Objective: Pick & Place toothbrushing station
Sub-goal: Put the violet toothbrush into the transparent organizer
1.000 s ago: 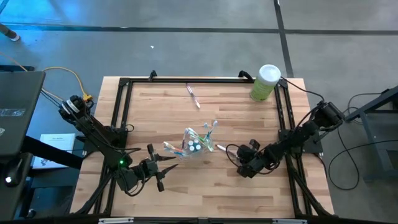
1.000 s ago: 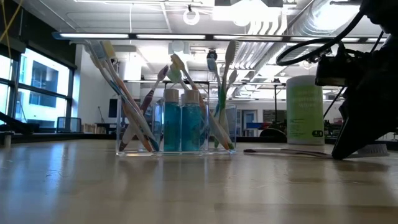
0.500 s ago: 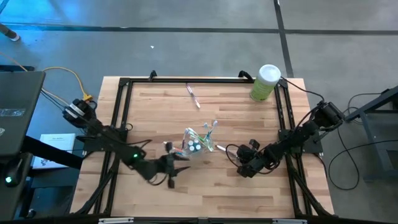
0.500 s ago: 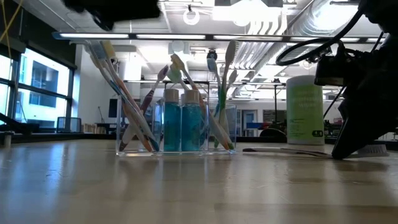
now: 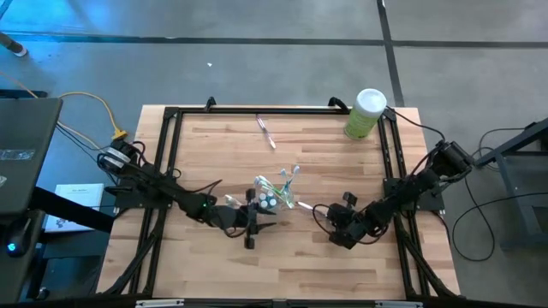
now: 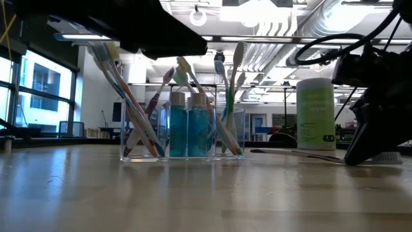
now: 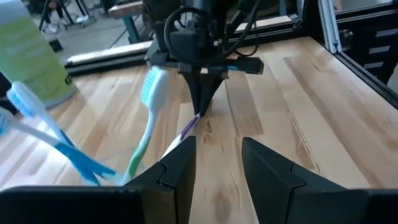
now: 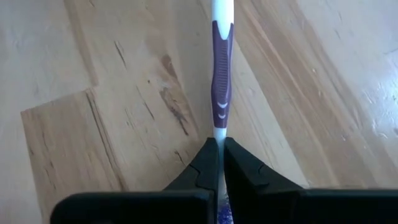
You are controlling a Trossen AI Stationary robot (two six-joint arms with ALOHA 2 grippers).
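clear cup (image 6: 182, 132) mid-table already holds several toothbrushes (image 6: 132, 109) and small teal bottles; purple-white toothbrush (image 8: 221, 87) flat on table beside cup, another brush (image 5: 266, 133) far back, both left to place; right gripper (image 5: 330, 224) pinched tight on purple brush's neck; left gripper (image 7: 217, 168) part open, empty, just beside cup

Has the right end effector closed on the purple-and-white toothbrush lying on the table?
Yes. In the right wrist view the right end effector has its fingers pinched on the white neck of the purple-and-white toothbrush.
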